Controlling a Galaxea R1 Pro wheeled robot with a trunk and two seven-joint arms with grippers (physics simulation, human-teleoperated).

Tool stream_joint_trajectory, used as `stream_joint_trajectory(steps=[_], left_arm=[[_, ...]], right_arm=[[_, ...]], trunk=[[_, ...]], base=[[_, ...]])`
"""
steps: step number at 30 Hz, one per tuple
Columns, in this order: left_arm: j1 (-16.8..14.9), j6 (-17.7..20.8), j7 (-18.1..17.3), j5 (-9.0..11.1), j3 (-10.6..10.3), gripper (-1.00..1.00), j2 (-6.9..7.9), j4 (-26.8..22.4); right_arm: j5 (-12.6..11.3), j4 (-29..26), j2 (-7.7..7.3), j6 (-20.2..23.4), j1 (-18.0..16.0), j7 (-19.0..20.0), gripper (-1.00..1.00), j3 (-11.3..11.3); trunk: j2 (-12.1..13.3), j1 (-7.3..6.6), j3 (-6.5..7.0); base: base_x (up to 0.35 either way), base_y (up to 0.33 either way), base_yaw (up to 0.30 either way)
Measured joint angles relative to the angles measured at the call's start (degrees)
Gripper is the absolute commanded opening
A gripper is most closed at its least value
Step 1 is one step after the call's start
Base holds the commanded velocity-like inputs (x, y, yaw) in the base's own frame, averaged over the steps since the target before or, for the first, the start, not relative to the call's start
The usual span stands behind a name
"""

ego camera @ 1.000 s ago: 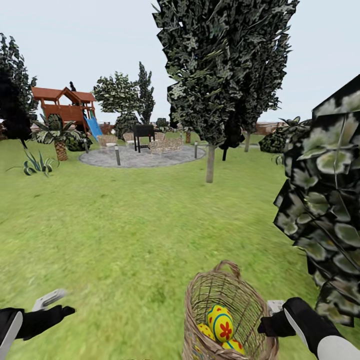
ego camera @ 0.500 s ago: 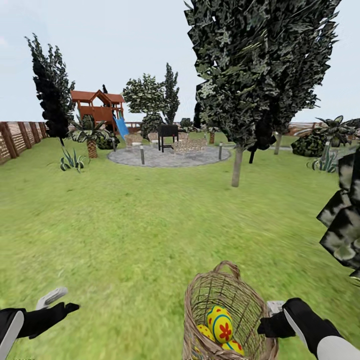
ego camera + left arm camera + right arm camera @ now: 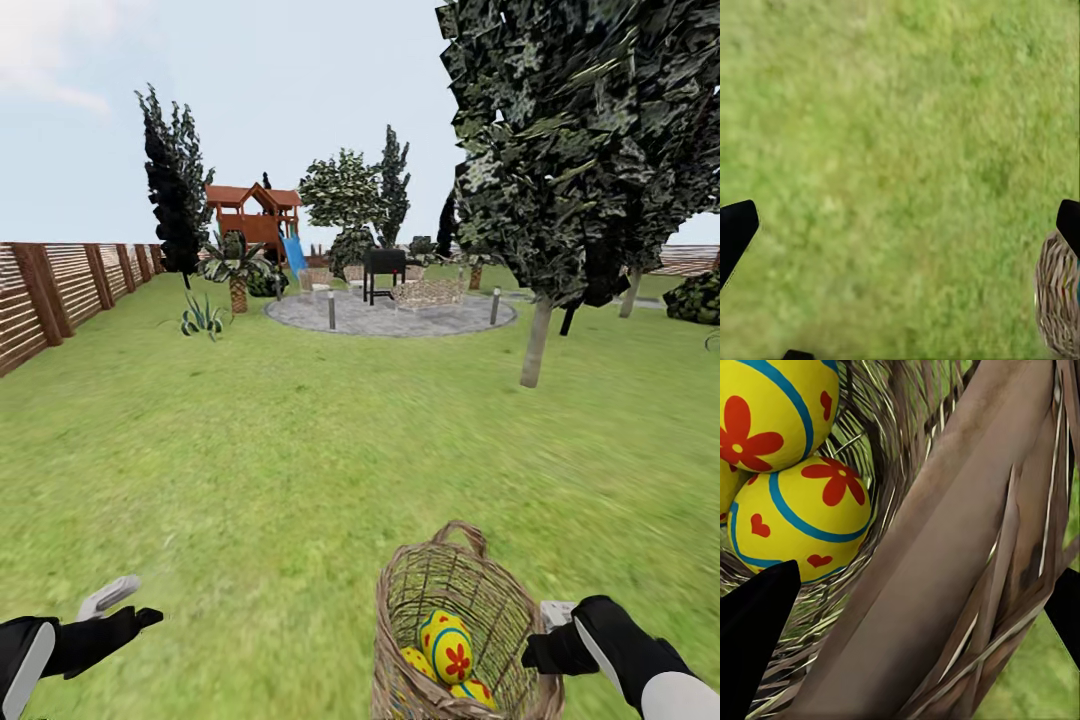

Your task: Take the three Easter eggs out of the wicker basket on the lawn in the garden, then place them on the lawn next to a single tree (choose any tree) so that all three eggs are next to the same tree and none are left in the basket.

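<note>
Basket in my right gripper, eggs aboard.
Right gripper (image 3: 545, 645) clamps the basket (image 3: 455, 600) rim, eggs (image 3: 447, 648) inside; left gripper (image 3: 125, 612) hangs apart over lawn (image 3: 250, 450).

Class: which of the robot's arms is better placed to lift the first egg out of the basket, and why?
Probably the left. The right gripper sits against the basket rim, apparently clamped on it, with the eggs inside. The left gripper hangs open over the lawn, holding nothing.
</note>
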Motion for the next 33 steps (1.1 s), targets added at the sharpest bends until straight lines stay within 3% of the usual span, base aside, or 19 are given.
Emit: stream_joint_trajectory(steps=[5, 13, 21, 33], left_arm=[[0.0, 0.0, 0.0, 0.0, 0.0, 1.0, -0.01, 0.1], [0.0, -0.1, 0.0, 0.0, 0.0, 1.0, -0.08, 0.1], [0.0, -0.2, 0.0, -0.2, 0.0, 1.0, -1.11, 0.3], [0.0, -0.3, 0.0, -0.2, -0.1, 1.0, -1.16, 0.5]], right_arm=[[-0.2, 0.0, 0.12, 0.0, 0.0, 0.0, -1.0, 0.1], [0.2, 0.0, 0.23, 0.0, 0.0, 0.1, -1.0, 0.2], [0.2, 0.0, 0.63, 0.0, 0.0, 0.0, -1.0, 0.4], [0.1, 0.1, 0.53, 0.1, 0.0, 0.2, -1.0, 0.3]], trunk=[[0.0, 0.0, 0.0], [0.0, 0.0, 0.0], [0.0, 0.0, 0.0], [0.0, 0.0, -0.17]], base=[[0.346, 0.103, 0.137], [0.346, 0.102, -0.146], [0.346, 0.102, -0.01], [0.346, 0.101, -0.29]])
